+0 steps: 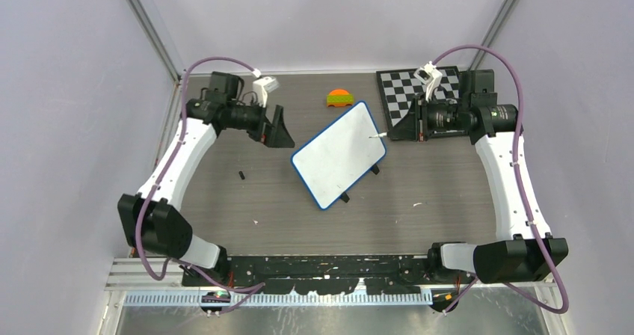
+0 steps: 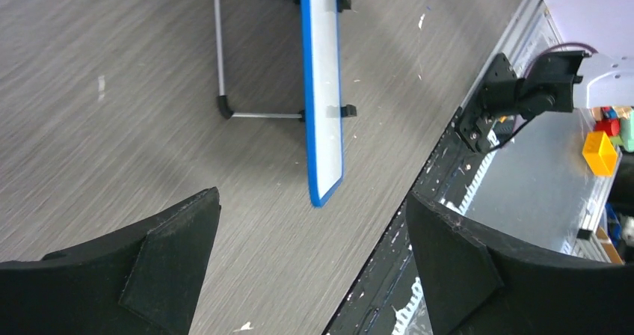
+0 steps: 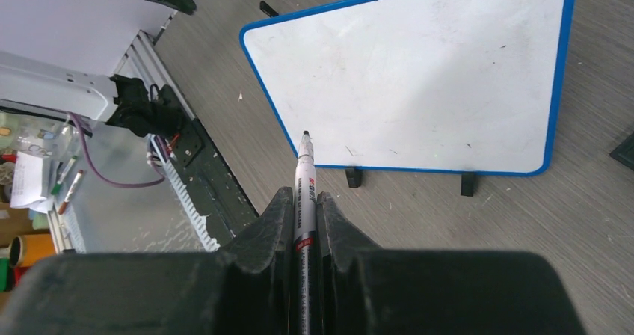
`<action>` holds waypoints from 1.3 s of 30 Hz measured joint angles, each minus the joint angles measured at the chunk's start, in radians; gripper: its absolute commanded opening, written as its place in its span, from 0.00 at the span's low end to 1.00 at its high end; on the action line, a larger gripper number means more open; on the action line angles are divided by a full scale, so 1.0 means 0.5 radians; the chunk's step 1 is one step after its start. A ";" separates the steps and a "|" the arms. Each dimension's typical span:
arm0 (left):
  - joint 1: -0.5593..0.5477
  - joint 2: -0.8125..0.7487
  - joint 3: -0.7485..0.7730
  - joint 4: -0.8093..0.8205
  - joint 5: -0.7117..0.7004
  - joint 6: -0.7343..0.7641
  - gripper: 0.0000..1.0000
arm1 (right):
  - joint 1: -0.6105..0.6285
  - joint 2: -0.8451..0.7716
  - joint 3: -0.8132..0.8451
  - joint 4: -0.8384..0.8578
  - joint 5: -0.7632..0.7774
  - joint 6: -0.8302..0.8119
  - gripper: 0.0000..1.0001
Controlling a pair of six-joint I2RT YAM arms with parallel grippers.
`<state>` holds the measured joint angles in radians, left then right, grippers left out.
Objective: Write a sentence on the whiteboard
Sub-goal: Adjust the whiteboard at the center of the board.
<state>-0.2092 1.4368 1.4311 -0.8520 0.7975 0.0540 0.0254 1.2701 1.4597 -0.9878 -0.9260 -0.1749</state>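
Eyes on the right gripper (image 3: pixel 303 204): its 2 fingers are pinched tight on a marker (image 3: pixel 305 178), barrel running straight out between them, black tip leading. The whiteboard (image 1: pixel 340 154) sits in the middle of the table (image 1: pixel 224 215), propped on its stand (image 2: pixel 220 51) and turned on a diagonal, so its long axis runs from near-left to far-right in the overhead view. From the right gripper the board lies straight ahead, towards the robot's left, and the marker points along that line.

Tip placement is the whole story here. Overhead, the tip sits just inside the board's right-hand short rim. From the right wrist, it reads just inside the blue rim by a lower corner. Whether it touches the white, I cannot tell. The white face carries only faint specks and no strokes, so by my reading the sentence has not begun.

The left gripper (image 1: pixel 282 129) hangs on the other side, jaws spread wide and holding nothing, near the board's left corner but apart from it. Its wrist view catches the board edge-on. So the right arm is nearer the writing face and is the only 1 carrying a pen.

My call: the next move needs the tip touching the white, then strokes along that diagonal long axis. It wants light pressure, since a propped board may slide or tip.
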 measured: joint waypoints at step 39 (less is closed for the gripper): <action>-0.600 0.954 0.561 -0.158 0.152 0.235 0.00 | 0.031 -0.201 -0.340 -0.132 -0.091 -0.292 0.00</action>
<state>-0.5095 1.9137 1.7115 -0.9310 0.8734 0.1715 0.0406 1.1698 1.2900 -1.0538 -0.9714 -0.3210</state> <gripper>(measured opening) 0.085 0.173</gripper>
